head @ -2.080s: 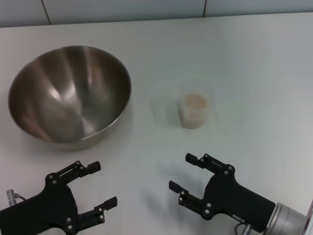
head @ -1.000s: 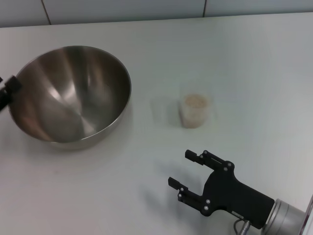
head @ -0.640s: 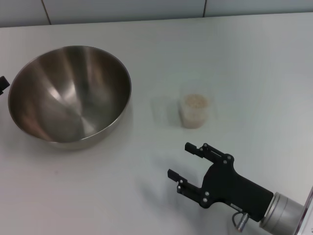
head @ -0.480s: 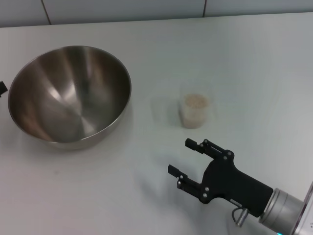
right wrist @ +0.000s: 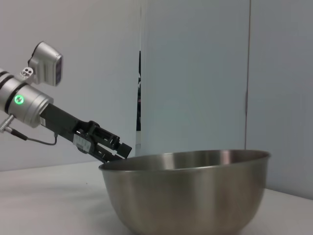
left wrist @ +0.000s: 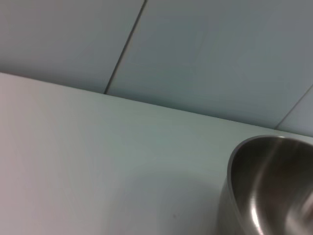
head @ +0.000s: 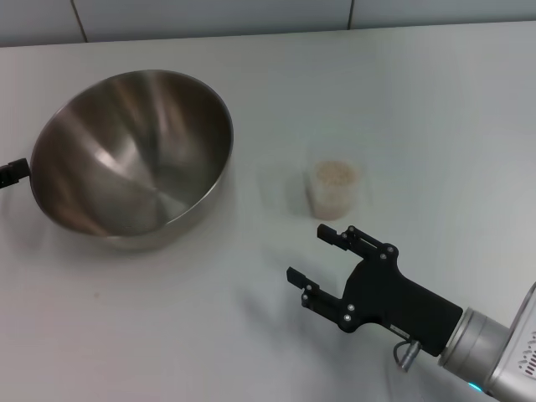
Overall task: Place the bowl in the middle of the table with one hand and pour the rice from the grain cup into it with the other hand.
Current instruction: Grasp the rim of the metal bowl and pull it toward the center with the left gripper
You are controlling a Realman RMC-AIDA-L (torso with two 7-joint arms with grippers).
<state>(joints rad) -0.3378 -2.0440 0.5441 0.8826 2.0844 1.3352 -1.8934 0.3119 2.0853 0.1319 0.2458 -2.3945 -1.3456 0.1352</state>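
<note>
The steel bowl (head: 134, 151) sits at the left of the table (head: 419, 100), tipped slightly. My left gripper (head: 10, 172) shows only at the left edge of the head view, against the bowl's left rim. In the right wrist view it (right wrist: 113, 149) is open at the rim of the bowl (right wrist: 186, 191). The bowl's edge also shows in the left wrist view (left wrist: 269, 186). The clear grain cup (head: 333, 193) stands upright right of the bowl, holding rice (head: 333, 173). My right gripper (head: 307, 254) is open and empty, just in front of the cup, apart from it.
A tiled wall (head: 251, 12) runs along the far edge of the table. The left arm (right wrist: 39, 105) reaches in towards the bowl in the right wrist view.
The left gripper left the front of the table and reached the bowl's left rim. The bowl has shifted right and tipped a little. The right gripper has crept toward the cup.
</note>
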